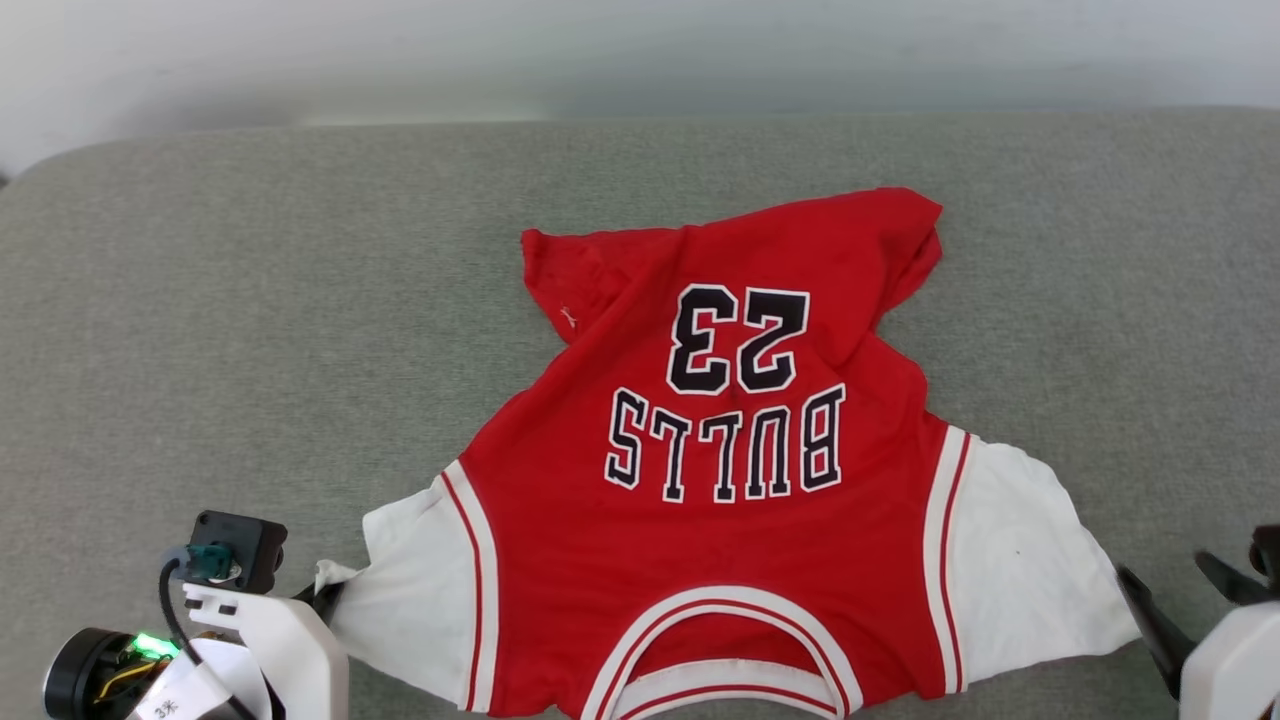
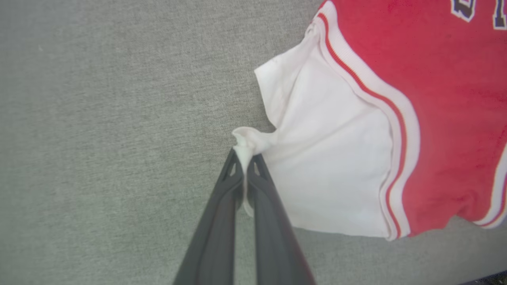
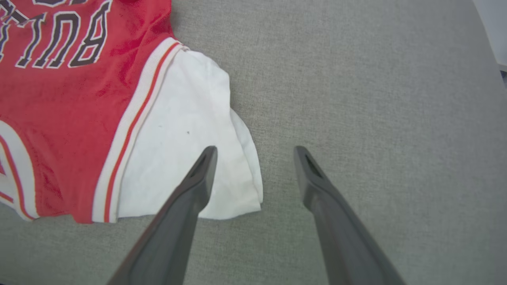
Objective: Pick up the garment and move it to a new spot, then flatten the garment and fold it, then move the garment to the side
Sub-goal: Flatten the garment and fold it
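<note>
Garment lies on cushion between left pincer and right pincer.

On the garment, the red panel carries black, white-outlined "BULLS" lettering with the number "23" just beyond it. Both read upside down in the head view. In the right wrist view the same word runs off the top-left corner, inverted; "BUL" is clear and the rest is cut off. The left wrist view has letter fragments at the top right edge, unreadable. A small white tag on the arm hardware at lower left shows "3" plus one character too small to read.
</note>
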